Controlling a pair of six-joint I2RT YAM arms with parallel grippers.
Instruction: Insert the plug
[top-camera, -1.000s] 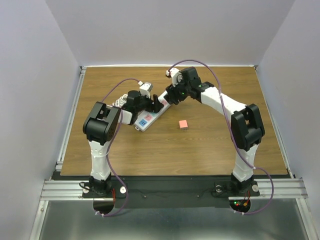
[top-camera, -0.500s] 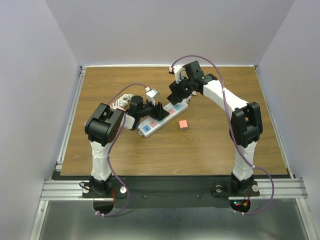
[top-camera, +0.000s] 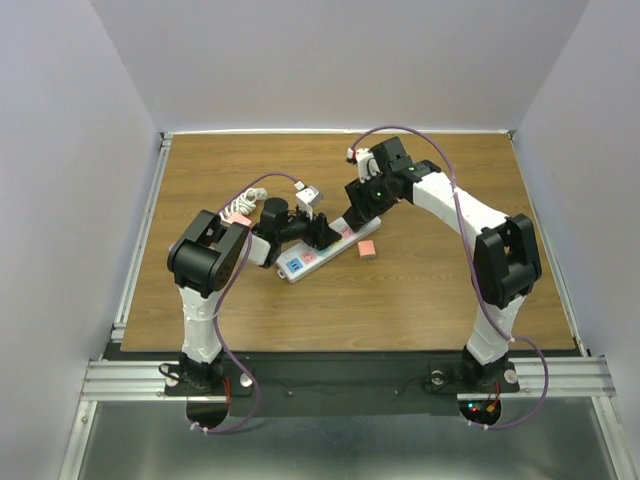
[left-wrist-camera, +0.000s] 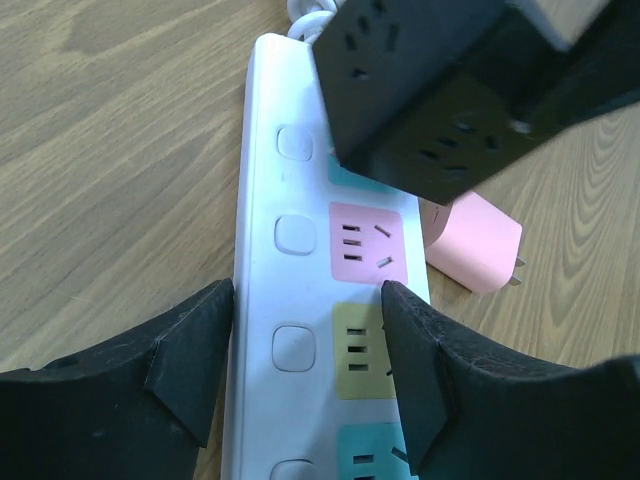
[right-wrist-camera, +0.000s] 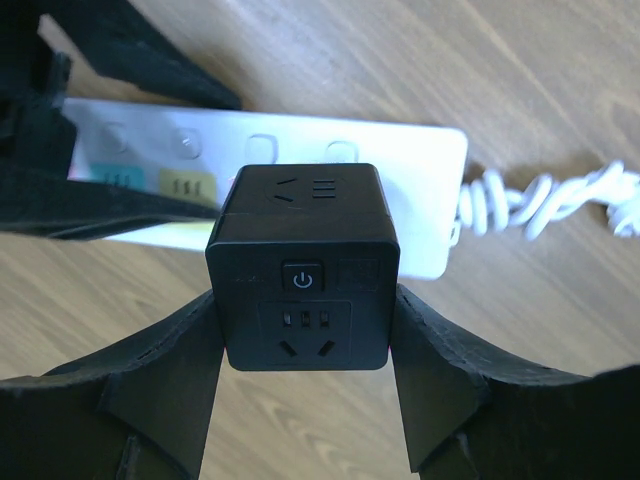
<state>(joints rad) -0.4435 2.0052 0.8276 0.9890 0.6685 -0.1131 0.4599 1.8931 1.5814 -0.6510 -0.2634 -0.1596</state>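
Left claw (left-wrist-camera: 305, 375) gaped wide, fingers (left-wrist-camera: 190, 350) straddling white power strip (left-wrist-camera: 290, 300) on wooden tabletop (left-wrist-camera: 110, 150). Right claw (right-wrist-camera: 305, 330) clamped black cube plug (right-wrist-camera: 303, 265), hovering over strip's far end. Left wrist view caught pink adapter (left-wrist-camera: 470, 240) beside strip; right wrist view, coiled white cord (right-wrist-camera: 540, 200).

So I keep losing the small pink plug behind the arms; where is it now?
In the top view the pink plug lies on the table just right of the power strip, below the right gripper.
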